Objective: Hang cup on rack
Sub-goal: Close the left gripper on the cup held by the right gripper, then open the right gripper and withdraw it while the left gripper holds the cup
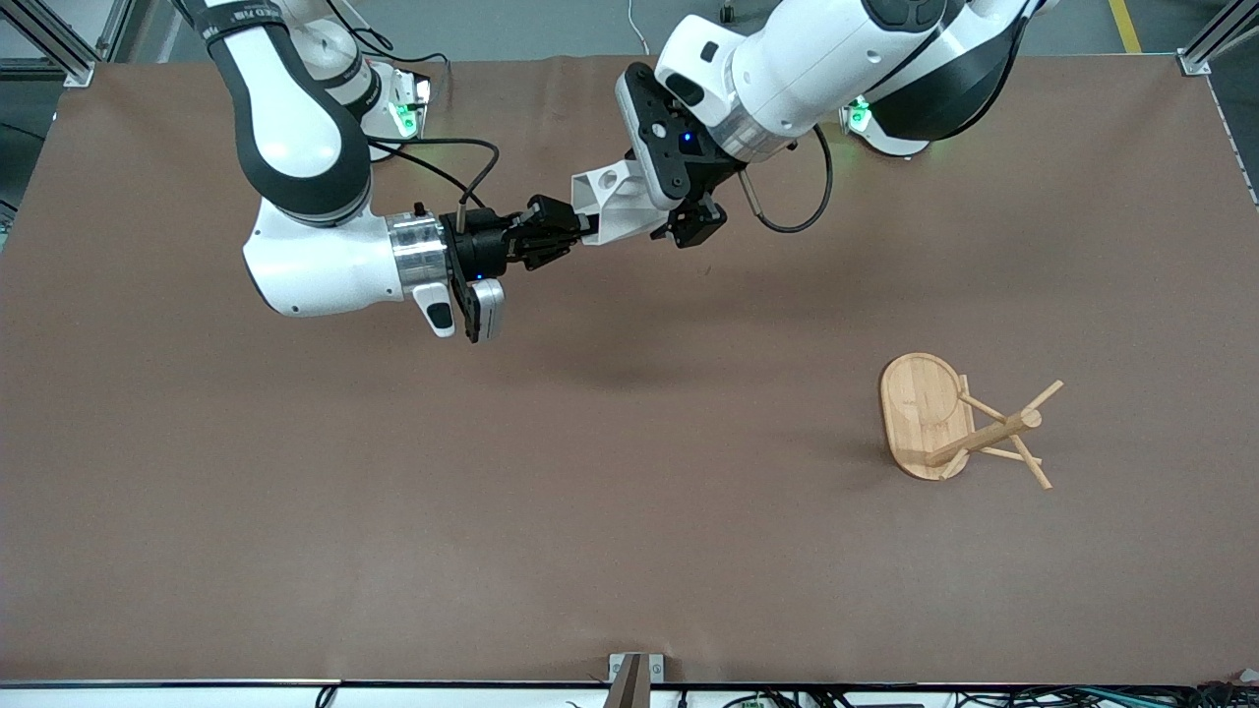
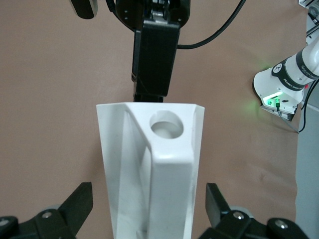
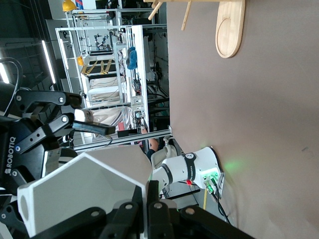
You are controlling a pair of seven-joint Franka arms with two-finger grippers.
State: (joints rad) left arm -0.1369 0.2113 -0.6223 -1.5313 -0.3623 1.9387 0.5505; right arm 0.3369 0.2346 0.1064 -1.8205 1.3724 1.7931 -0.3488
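Right claw (image 1: 575, 228) clamped on cup (image 1: 615, 202) rim, held sideways; left claw (image 1: 689, 221) wide open straddling cup's other end, untouching.

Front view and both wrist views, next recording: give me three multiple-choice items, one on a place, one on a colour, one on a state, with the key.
1. Where is the cup?
A. Hung on a peg
B. In the air between the two end effectors, over the table
C. Lying on the table by the rack

2. What colour is the cup?
A. White
B. Blue
C. Red

3. How does the left end effector stand?
A. Shut on the cup
B. Out of view
C. Open, a finger at either side of the cup, clear of it

Key:
1 B: the shut right end effector grips the cup by its rim, above bare table.
2 A: front and left wrist views both show it white.
3 C: the left wrist view shows gaps at both fingers.
The rack stands apart toward the left arm's end, nearer the front camera, its pegs bare.
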